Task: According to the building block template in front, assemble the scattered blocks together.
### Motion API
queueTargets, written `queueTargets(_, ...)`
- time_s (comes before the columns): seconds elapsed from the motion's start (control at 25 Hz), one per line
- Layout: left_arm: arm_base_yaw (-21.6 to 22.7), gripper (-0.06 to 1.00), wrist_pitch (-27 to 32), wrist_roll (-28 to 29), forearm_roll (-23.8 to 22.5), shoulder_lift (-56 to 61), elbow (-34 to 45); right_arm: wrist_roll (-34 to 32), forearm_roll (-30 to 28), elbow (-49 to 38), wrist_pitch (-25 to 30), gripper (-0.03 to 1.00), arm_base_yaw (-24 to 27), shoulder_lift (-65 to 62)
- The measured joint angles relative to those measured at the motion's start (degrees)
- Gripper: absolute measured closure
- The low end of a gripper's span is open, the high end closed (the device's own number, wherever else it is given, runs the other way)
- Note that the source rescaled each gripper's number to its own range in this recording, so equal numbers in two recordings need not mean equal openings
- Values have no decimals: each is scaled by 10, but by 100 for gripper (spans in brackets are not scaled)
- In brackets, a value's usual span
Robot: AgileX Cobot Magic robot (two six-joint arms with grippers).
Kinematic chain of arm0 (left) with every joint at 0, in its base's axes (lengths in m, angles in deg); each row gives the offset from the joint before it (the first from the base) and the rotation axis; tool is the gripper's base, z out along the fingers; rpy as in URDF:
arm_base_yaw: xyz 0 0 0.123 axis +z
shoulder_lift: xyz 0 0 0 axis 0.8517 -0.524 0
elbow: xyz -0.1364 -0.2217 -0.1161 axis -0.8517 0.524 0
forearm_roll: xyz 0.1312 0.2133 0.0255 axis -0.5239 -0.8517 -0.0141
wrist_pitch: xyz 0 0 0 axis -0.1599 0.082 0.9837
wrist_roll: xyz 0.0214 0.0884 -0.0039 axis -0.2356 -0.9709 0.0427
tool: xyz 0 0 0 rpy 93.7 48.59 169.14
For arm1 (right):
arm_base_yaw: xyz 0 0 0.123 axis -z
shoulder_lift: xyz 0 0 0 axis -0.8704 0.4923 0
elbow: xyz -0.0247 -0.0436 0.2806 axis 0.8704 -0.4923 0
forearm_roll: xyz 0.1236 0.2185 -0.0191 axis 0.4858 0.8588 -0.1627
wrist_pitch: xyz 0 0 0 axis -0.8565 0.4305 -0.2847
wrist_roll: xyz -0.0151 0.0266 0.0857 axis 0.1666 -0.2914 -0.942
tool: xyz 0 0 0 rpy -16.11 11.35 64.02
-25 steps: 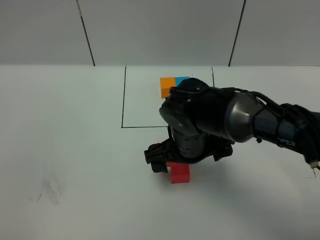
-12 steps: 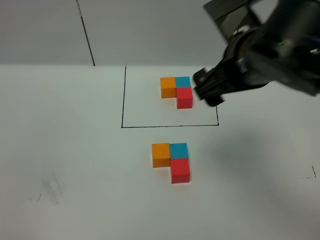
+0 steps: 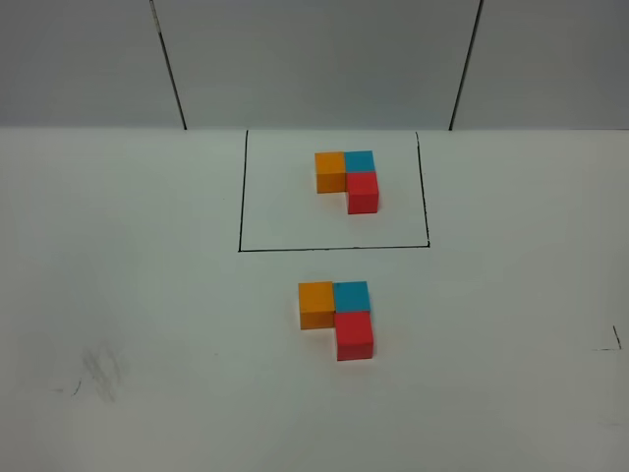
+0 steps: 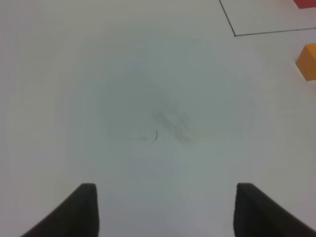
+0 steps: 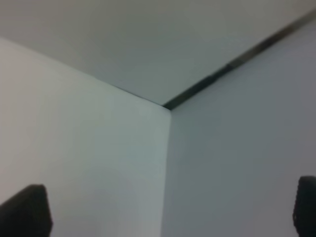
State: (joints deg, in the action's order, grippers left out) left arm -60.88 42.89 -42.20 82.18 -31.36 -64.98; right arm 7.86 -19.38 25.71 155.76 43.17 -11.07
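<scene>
Comparing with a moment ago: right arm gone from overhead view, tabletop [image 3: 138, 295] now unobstructed. Scattered blocks [image 3: 337, 317] sit joined in an L, orange beside teal, red touching teal's near side, just below the building block template [image 3: 347, 179] in its black frame. Left gripper [image 4: 165, 210] jaws apart, empty, blocks well off to its side. Right gripper [image 5: 165, 210] spread wide, facing wall.
</scene>
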Motion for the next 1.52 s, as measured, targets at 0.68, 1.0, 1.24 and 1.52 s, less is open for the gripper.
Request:
queueTargets(0.68,0,61,0,0,0,0,0,17,213,-143,32,-1,33,-406)
queueTargets(1.0,0,61,0,0,0,0,0,-7,275,-340,-39,6,38,-612)
queueTargets(1.24,0,61,0,0,0,0,0,-7,311,-425,-61,7,53,-615)
queueTargets(1.52,0,61,0,0,0,0,0,-10,327,-516,-86,7,53,-615)
